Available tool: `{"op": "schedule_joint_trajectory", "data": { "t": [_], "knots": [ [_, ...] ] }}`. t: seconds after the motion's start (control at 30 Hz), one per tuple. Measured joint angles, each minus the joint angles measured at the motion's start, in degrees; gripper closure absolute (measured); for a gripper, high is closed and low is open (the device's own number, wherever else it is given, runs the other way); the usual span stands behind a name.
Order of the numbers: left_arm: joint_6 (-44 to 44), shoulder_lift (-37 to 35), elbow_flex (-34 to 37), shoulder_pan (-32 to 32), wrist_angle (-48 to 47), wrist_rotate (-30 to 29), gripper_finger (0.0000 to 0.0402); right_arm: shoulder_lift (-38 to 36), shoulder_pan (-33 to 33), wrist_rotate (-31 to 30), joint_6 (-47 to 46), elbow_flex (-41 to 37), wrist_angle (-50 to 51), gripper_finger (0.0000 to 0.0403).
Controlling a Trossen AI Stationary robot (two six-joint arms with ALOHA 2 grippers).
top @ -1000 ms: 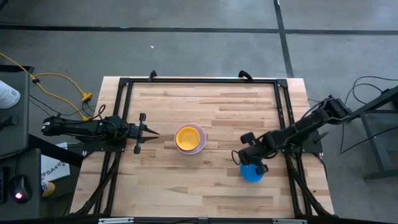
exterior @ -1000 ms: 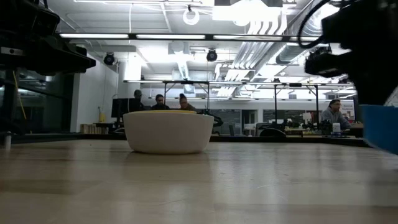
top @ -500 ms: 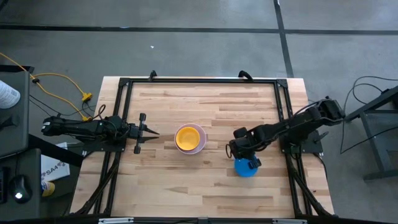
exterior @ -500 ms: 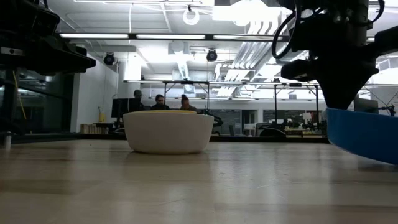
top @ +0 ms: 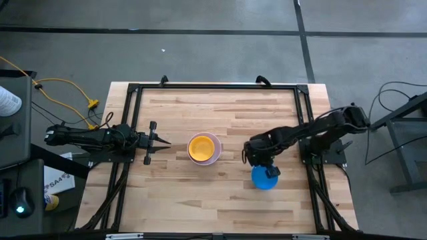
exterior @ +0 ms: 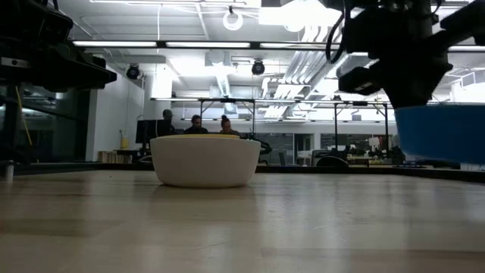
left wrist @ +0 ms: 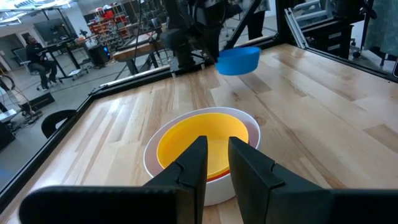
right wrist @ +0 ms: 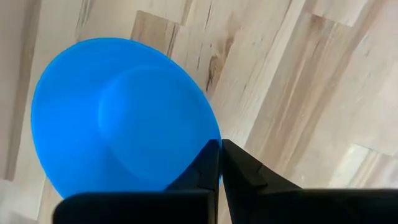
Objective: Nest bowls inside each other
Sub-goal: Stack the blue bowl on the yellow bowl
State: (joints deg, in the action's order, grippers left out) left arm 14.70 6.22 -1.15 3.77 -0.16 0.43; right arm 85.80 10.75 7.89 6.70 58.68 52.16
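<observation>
Here the right end effector (right wrist: 219,163) pinches the blue bowl's (right wrist: 124,118) rim, bowl hanging below, off the table (top: 227,200).

Blue bowl (top: 265,178): a saturated, uniform blue is seen, unpatterned inside and out. Beside it, towards the left arm, a stack of bowls is noted: yellow bowl (top: 200,147) innermost, plain bright yellow; a thin red-pink rim (left wrist: 219,176) is visible just outside it; the white bowl (left wrist: 211,190) outermost, plain off-white. Under all of these, the table (top: 220,200) is recorded as pale wood in lengthwise planks with light-brown grain streaks, edged by a black frame (top: 213,86).
</observation>
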Motion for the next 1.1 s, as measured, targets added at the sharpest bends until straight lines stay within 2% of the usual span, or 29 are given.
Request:
{"op": "schedule_joint_trajectory", "data": {
  "t": [0.27, 0.77, 1.1],
  "knots": [
    [0.0, 0.0, 0.0, 0.0, 0.0, 0.0, 0.0336, 3.4, -1.9, 4.6, 2.1, 5.4, 4.6, 0.0400],
    [0.0, 0.0, 0.0, 0.0, 0.0, 0.0, 0.0336, 17.2, -3.2, 0.7, 8.6, 25.0, 10.7, 0.0400],
    [0.0, 0.0, 0.0, 0.0, 0.0, 0.0, 0.0336, 24.2, -7.8, -0.8, 9.5, 36.7, 11.1, 0.0400]
  ]
}}
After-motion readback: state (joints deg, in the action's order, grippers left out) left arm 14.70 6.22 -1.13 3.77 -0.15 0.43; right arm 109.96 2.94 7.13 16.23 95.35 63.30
